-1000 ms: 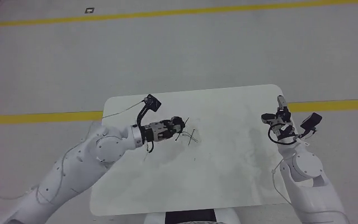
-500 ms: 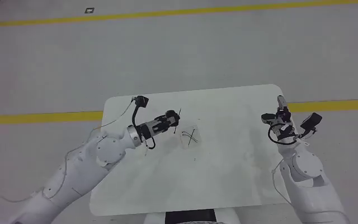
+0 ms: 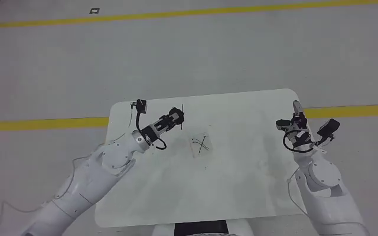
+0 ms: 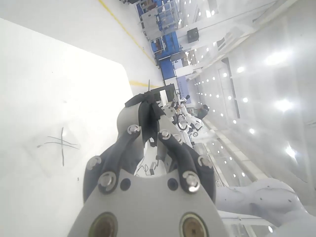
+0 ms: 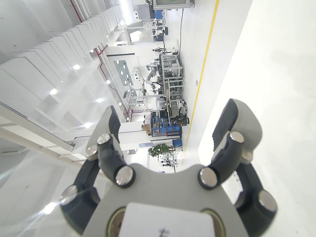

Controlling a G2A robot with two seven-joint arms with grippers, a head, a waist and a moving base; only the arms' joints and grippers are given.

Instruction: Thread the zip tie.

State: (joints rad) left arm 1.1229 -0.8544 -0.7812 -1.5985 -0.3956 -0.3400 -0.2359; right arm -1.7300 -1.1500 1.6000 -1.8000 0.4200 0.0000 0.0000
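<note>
- Left gripper: clamped on zip tie. Thin tail projects past fingertips.
- Change: over last second left gripper swings away from loose ties with one tie.
- Loose ties stay on bench, between grippers, nearer left gripper.
- Right gripper: unmoved, wide apart, empty, well apart from held tie.
- Meaning: pick judged complete, threading not yet begun. Tail likely needs a second grasp from right gripper.
</note>
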